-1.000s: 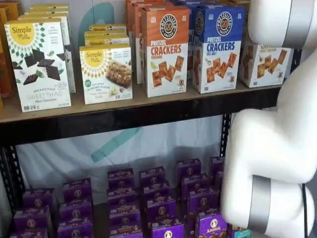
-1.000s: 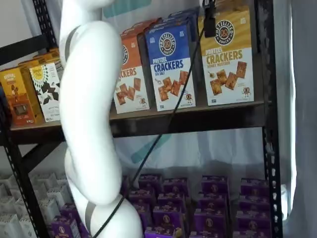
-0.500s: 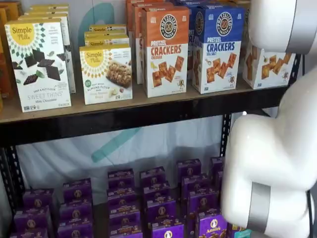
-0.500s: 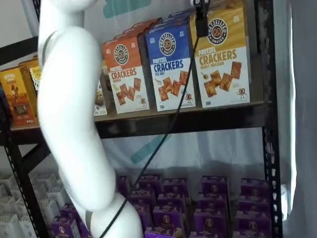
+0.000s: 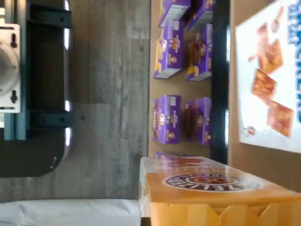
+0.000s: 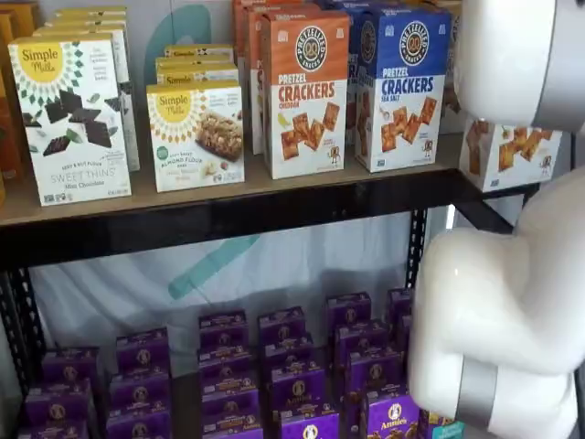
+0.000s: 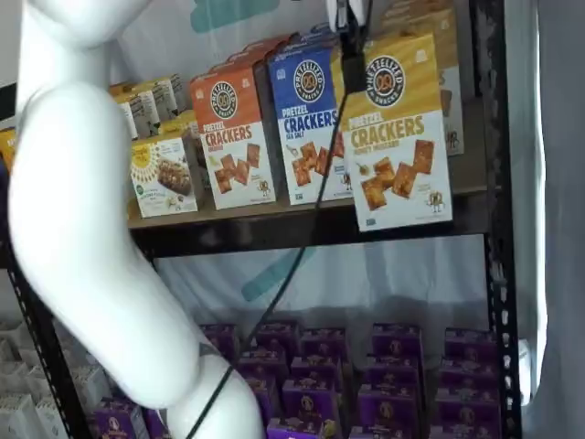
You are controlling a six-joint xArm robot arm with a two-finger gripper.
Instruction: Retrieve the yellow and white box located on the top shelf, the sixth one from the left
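Yellow and white box point(image 7: 400, 128) hangs clear of the top shelf point(image 7: 302, 224), tilted, its lower edge down over the black front rail. In a shelf view only its lower part point(image 6: 510, 154) shows, at 3 o'clock of the blue carton point(image 6: 402, 87). In the wrist view its yellow top face point(image 5: 211, 188) fills one corner, close to the lens.

Counts: 1 orange Pretzel Crackers carton point(image 6: 306, 93) stands at the front of its row and 1 blue at the front of the next, with more of each behind. 1 tall Simple Mills box point(image 6: 71, 117) and 1 short Simple Mills box point(image 6: 196, 135) face front, again with others stacked behind. Another yellow and white carton point(image 7: 437, 55) remains on the board behind the lifted one. Purple boxes point(image 6: 228, 375) crowd the lower level; too many overlap for a firm count.

The white arm point(image 7: 91, 229) rises from 6 o'clock and bends toward 12 o'clock in one shelf view; in the other its joints point(image 6: 512, 302) cover the 3 o'clock side.

The gripper point(image 7: 349, 37) shows only as a dark piece at the box's upper left corner, with a black cable point(image 7: 302, 247) trailing down toward 7 o'clock. Its fingers cannot be made out, but it holds the box. The box sits directly at 5 o'clock of that dark piece, touching it.
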